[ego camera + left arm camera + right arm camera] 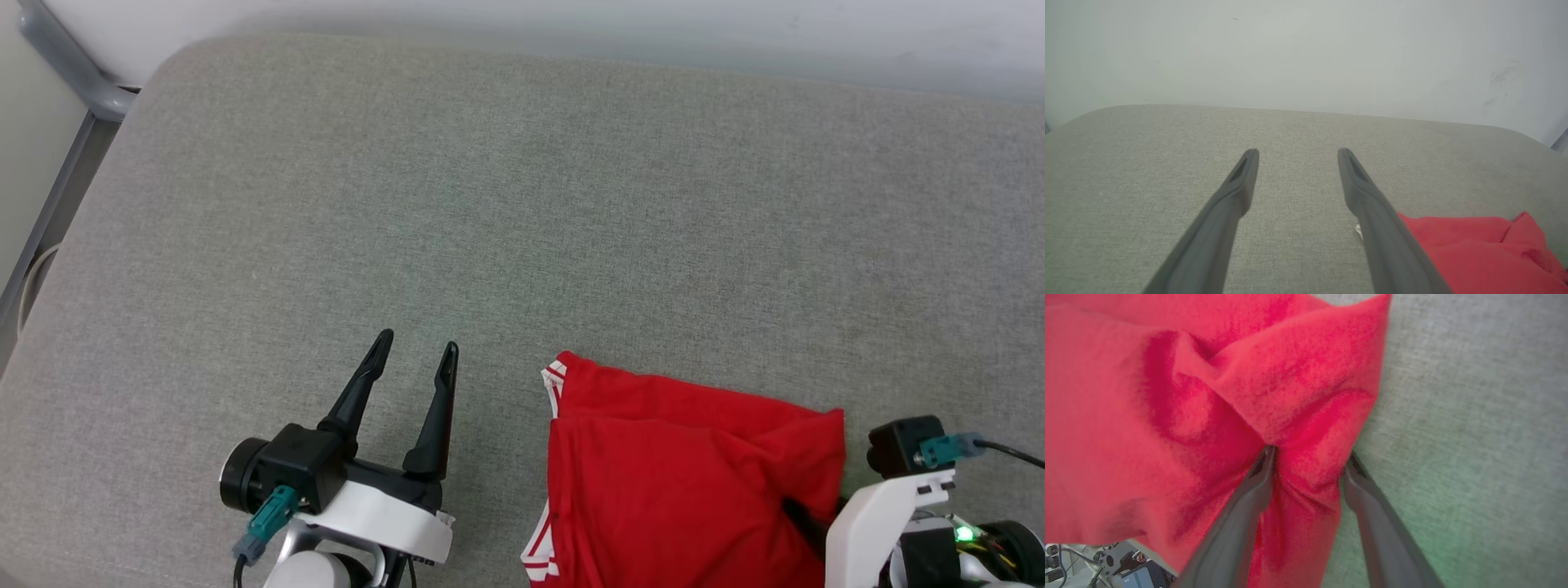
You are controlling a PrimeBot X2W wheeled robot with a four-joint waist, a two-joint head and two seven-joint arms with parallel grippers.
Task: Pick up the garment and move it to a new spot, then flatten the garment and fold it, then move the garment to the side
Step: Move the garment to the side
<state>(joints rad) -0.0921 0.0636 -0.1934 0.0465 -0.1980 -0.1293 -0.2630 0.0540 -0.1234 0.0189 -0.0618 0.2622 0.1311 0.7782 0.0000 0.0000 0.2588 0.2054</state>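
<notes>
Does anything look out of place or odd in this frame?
The garment is not flat: its right side is bunched into a ridge between the right gripper's parted fingers, and its near edge seems to overhang the grey cushion.

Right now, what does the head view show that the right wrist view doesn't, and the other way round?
Head view's extra: the left claw, open, over bare grey cushion, apart from the garment, plus its white-and-red trim. Right wrist view's extra: a red fold between the spread fingers of the right claw, up close. Shared: garment and cushion.
</notes>
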